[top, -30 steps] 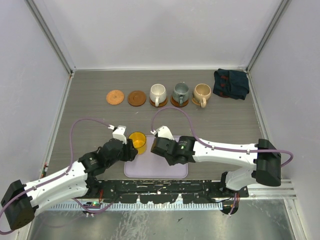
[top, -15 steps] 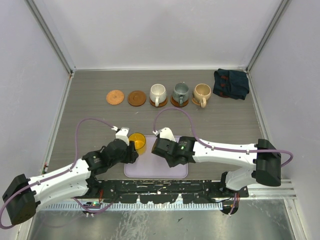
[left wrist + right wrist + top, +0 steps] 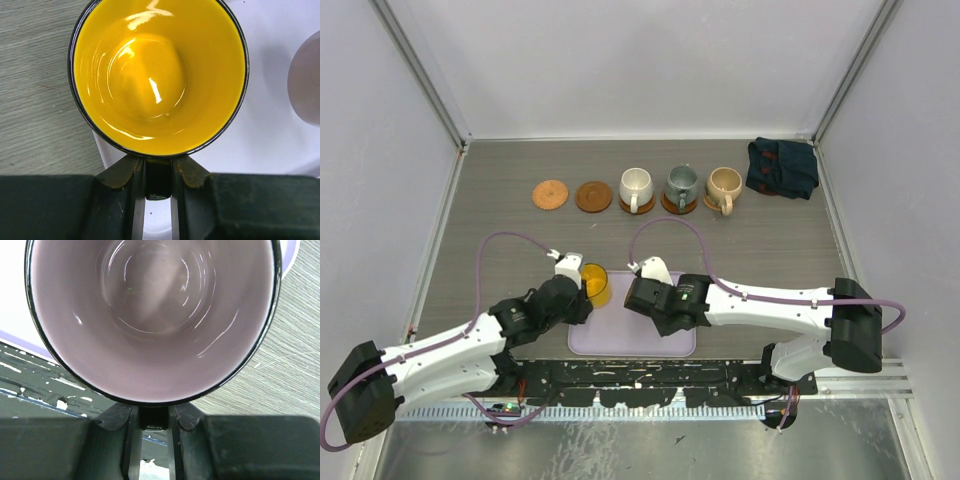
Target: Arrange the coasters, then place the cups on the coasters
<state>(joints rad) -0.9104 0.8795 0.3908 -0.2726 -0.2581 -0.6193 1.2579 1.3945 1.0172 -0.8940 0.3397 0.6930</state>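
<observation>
— What is crowding the left pincer (image 3: pixel 158 172)?
— Little. Its fingers (image 3: pixel 120 175) are pressing on both sides of the dark handle (image 3: pixel 158 176) of the yellow cup (image 3: pixel 157 75), which is sitting just ahead of it. The purple cup (image 3: pixel 306 80) is showing near, off to its right.
— And the right pincer (image 3: pixel 152 415)?
— It is pinching the purple cup's handle the same way, cup mouth facing up. I cannot tell whether either cup is resting or lifted.
— What is lying under them?
— The yellow cup is straddling the far edge of the smooth lavender tray (image 3: pixel 280 140), with grey wood-grain table (image 3: pixel 35 100) beyond it. Under the purple cup, tray, table and the black rail (image 3: pixel 30 390) are all showing.
— Materials?
— Both cups are glossy inside with thin dark rims, one bright yellow, one pale lilac.
— Where are the coasters?
— Well ahead of both pincers, in a row. The orange coaster (image 3: pixel 550 194) and brown coaster (image 3: pixel 593 196), flat round discs, are lying bare at the left end. Next to them the white cup (image 3: pixel 636 187), green cup (image 3: pixel 681 184) and tan cup (image 3: pixel 724 184) are each standing on a disc. A dark blue cloth (image 3: pixel 782 166) is lying past the tan cup.
— Room to move?
— Bare table is stretching between the pincers and that row. White walls (image 3: pixel 380 180) are closing in the sides and back.
</observation>
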